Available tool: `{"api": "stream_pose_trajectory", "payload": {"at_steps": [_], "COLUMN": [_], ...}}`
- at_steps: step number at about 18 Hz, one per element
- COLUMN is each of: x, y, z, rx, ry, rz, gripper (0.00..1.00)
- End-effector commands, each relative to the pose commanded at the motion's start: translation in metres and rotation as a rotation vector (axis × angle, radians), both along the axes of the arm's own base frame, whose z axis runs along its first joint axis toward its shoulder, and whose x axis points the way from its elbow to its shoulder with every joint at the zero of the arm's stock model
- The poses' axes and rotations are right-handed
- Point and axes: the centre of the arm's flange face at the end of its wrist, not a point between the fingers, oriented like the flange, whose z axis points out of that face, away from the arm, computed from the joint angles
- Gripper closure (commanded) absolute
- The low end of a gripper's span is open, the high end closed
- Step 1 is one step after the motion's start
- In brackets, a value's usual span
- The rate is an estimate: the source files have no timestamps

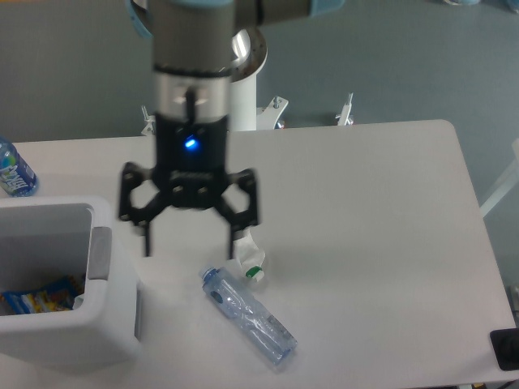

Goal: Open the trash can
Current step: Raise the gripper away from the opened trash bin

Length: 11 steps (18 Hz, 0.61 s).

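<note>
Down at the lower left corner of the surface (365, 211) sits the trash can (57, 324), and from my seat it looks open already: I see straight into the white cavity, with a colourful wrapper (36, 298) lying at the bottom. I can't make out a lid over the mouth at all; whether it has swung back out of frame to the left I cannot tell. The grey push bar (100, 253) runs along the can's right edge, facing the arm.

Just right of that bar hangs my gripper (193, 243), fingers spread wide and grasping nothing, tips above the surface and apart from the can. So I judge the main job as done or nearly so: the opening is exposed and nothing is left pressing on the bar. What remains, I think, is only to confirm the lid sits fully back and to pull the arm clear.

Near the fingers' right tip lies a small crumpled white scrap with a green spot (250, 263). Below that, a clear plastic bottle (247, 314) lies on its side, angled down to the right. At the far left edge stands another bottle with a blue label (15, 170), partly cut off.
</note>
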Motion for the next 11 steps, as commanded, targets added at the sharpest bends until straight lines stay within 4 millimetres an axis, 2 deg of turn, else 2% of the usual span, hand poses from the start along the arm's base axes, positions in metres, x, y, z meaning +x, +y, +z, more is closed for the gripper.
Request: {"api": "stream_pose_trajectory", "payload": {"at_steps": [2, 6, 8, 11], "x": [-0.013, -0.041, -0.044, -0.048], "y": [-0.016, -0.041, -0.053, -0.060], "z": [-0.009, -0.021, -0.025, -0.029], "rx": [-0.140, -0.288, -0.395, -0.425], "ry": [0.105, 0.139, 0.153, 0.157], "rz": [-0.028, -0.113, -0.188, -0.181], "gripper": [0.00, 0.00, 0.00, 0.00]}}
